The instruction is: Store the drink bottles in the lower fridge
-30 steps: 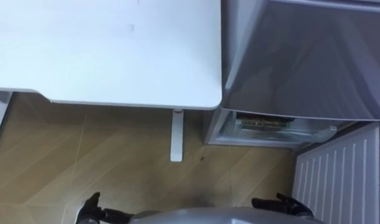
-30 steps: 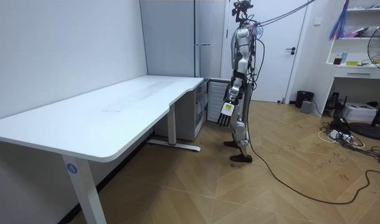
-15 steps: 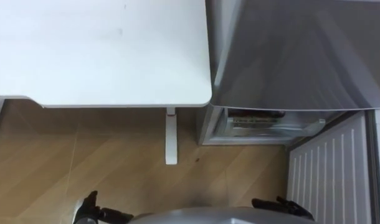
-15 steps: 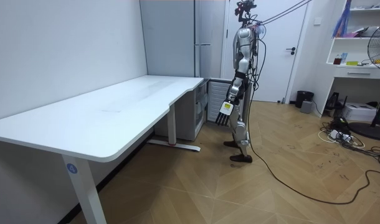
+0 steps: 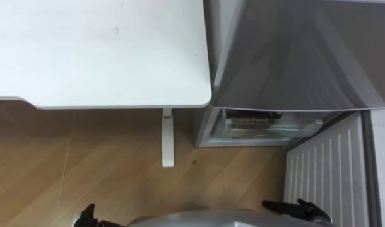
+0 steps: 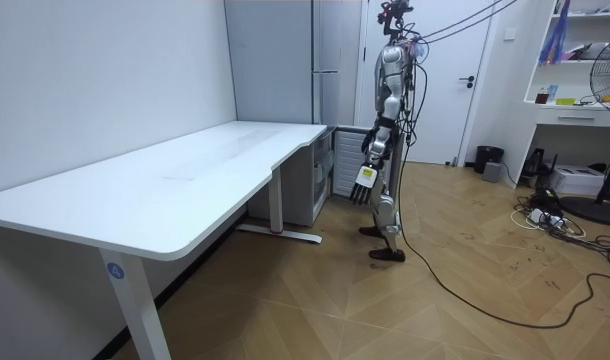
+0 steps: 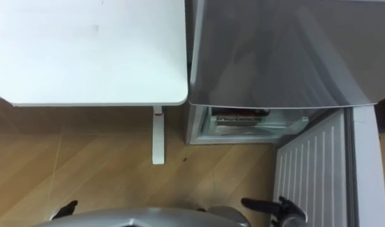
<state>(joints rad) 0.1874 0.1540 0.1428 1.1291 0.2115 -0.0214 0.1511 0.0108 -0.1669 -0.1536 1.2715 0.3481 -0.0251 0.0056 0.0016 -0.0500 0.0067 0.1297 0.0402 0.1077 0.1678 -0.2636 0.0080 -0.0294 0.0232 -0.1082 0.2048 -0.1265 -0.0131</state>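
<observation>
One left hand — fingers straight, hanging | lower fridge open, well apart

Bright, even light (sheen on the fridge), seemingly from overhead.

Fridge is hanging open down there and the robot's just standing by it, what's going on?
The robot stands on the wood floor facing the fridge, beside the white desk. The lower door is swung open. Its left hand hangs at its side, fingers straight, holding nothing. Something sits on a shelf inside, too dim to identify.
</observation>
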